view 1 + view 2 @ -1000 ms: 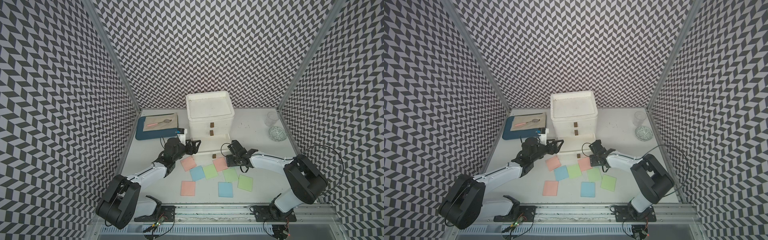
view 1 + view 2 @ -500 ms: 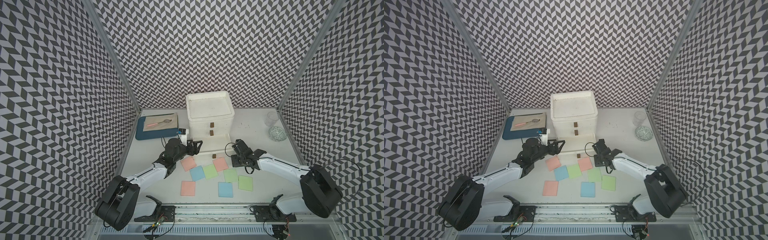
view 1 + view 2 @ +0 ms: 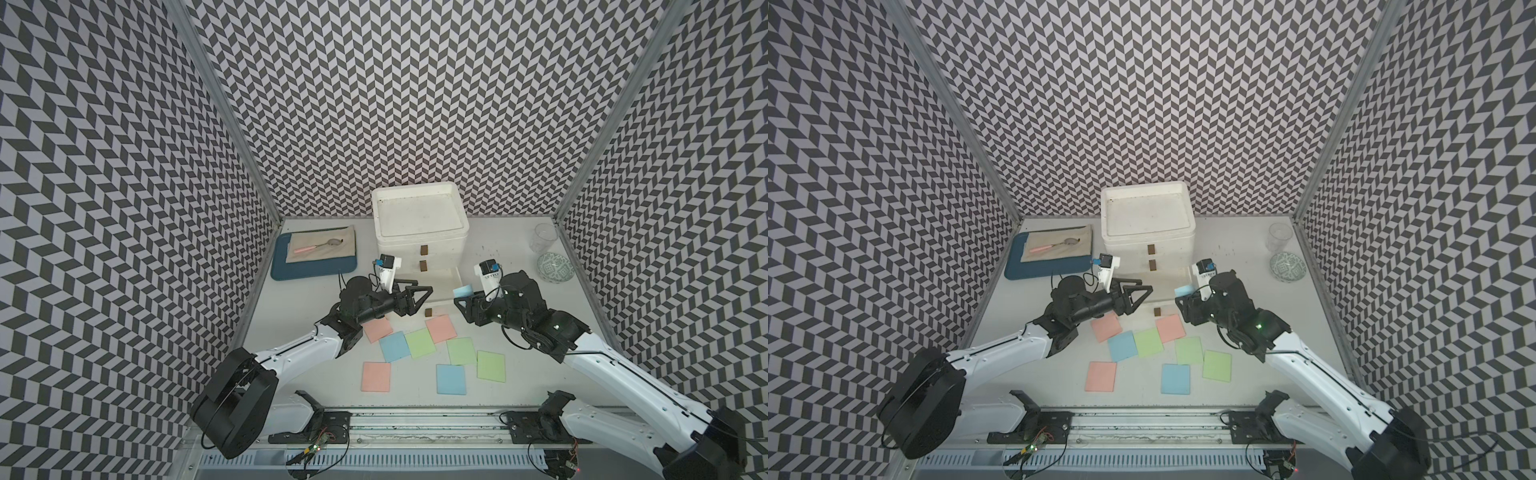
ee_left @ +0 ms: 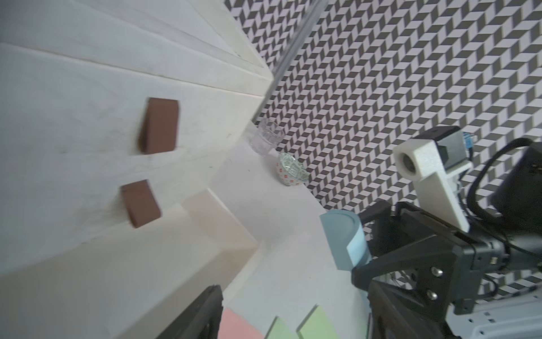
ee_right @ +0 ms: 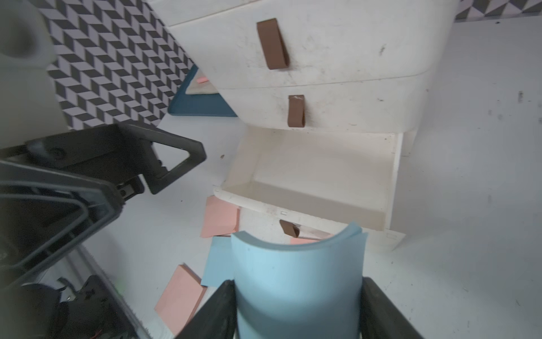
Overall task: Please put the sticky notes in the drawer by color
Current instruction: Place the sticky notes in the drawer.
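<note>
Grips a light blue sticky note by two opposite edges, bowed into an arch, in the narrowed right gripper. Hangs at 5 o'clock off the drawer, just beside its pulled-out lowest compartment, apparently empty. Looks featherlight, floppy, quick to crease; probably wants a soft squeeze at the edges, never the middle. Lying flat at 6 o'clock off the drawer: three pink notes, two blue notes, three green notes, some overlapping. At 7 o'clock, left gripper spread wide, empty.
</note>
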Controlling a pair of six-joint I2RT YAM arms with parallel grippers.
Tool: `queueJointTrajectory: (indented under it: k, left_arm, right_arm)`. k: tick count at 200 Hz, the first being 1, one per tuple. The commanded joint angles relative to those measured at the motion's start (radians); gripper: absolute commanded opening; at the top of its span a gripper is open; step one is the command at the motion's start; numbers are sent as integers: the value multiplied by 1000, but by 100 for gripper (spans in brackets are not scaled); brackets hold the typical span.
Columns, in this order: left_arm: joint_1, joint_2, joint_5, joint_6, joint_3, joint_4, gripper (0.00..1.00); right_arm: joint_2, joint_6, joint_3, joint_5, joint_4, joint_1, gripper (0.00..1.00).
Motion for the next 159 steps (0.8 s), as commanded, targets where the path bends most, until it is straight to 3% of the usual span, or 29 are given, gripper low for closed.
queueJointTrajectory:
  k: [1,34,97,113,151,159]
  left_arm:
    - [-50,24,113,-103,42,113,80]
    - [-110,45,107,-109,80,99,78]
    - [-133,94,100,-132,103,121,64]
    - [-135,93,92,-135,103,128,52]
    - [-136,97,72,-151,99,147,37]
    - [-137,98,74,-154,101,151,29]
  right_arm:
    - [-29,-47,-17,-128,98,8,66]
    - [-47,-45,-24,-168,129,12,67]
    - [-65,-38,-31,-202,160,11,67]
    - [-71,-39,-37,-198,162,12,68]
    - [-83,-39,-61,-200,186,11,68]
    - [-88,-38,-65,-195,195,11,68]
